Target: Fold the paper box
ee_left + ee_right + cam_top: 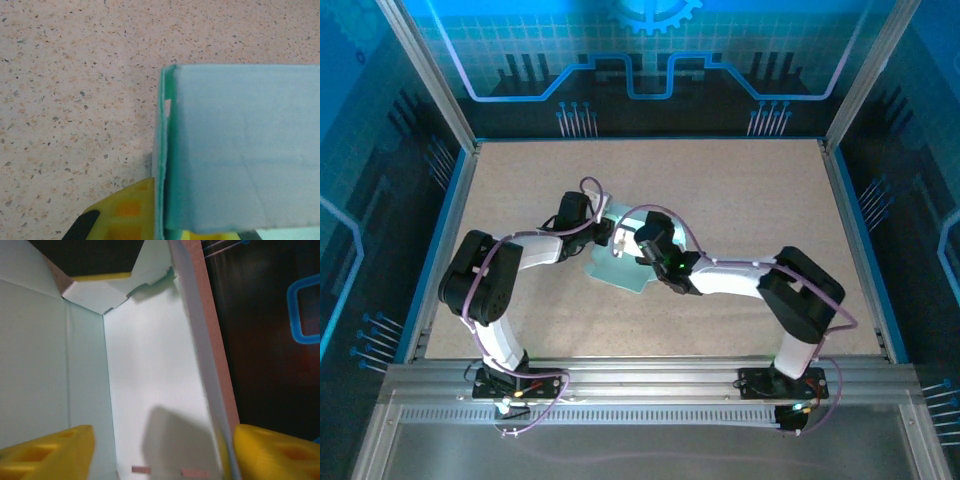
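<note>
Black-white arms [495, 335], purple cables [588, 184], yellow pincer fingers [50, 452]

Readable text: none
Back wall [520, 40]: blue gear emblem [655, 12] above circuit-like line pattern, no letters or numbers
Side panel [260, 340]: blue rounded outline

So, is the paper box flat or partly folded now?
Partly folded: the paper box has walls meeting at a creased corner.

Speckled beige table [740, 200], bordered by a blue rim. The pale blue paper box [620, 270], partly folded, rests on it near the centre, with walls raised.
</note>
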